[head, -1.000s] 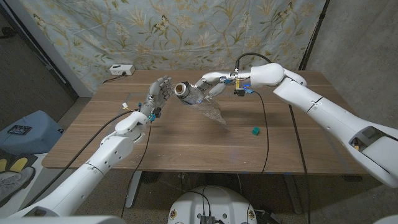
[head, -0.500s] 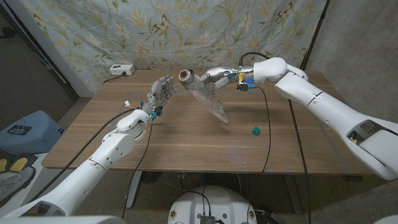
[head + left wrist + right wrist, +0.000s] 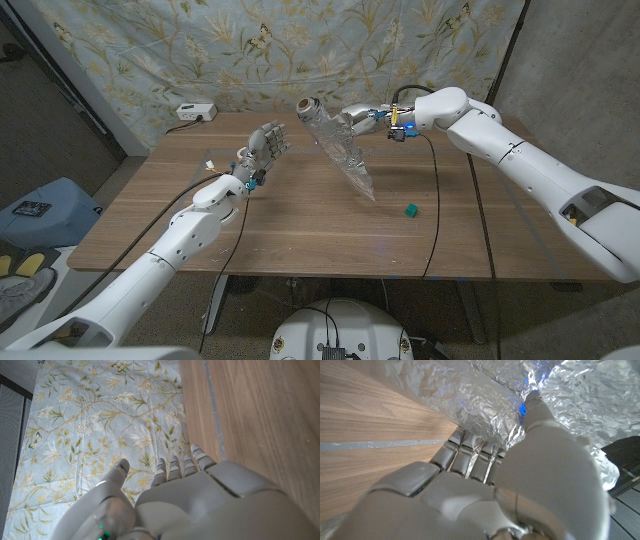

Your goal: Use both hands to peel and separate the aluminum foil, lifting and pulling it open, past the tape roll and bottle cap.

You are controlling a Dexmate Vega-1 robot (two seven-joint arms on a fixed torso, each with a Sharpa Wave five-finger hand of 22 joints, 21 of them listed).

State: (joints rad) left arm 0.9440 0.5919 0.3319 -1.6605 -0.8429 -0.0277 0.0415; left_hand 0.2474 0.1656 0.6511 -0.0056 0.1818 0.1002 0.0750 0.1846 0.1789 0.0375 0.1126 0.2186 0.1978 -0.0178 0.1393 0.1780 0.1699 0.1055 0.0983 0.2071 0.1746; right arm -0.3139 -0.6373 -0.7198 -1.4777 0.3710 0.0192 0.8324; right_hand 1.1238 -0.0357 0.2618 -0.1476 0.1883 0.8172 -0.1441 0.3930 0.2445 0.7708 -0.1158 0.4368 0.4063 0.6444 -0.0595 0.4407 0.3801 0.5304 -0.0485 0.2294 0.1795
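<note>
At the upper middle of the head view, the right robot hand (image 3: 352, 117) grips the aluminum foil (image 3: 338, 150) roll above the table (image 3: 300, 215), while the left robot hand (image 3: 262, 147) stands open-fingered, holding nothing.

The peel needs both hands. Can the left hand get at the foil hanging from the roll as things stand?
Probably yes: the left hand is open, raised beside the foil held by the right hand, with nothing between them.

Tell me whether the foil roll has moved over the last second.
Yes. The foil roll, held by the right hand, rose toward the far table edge, away from the green cube.
</note>
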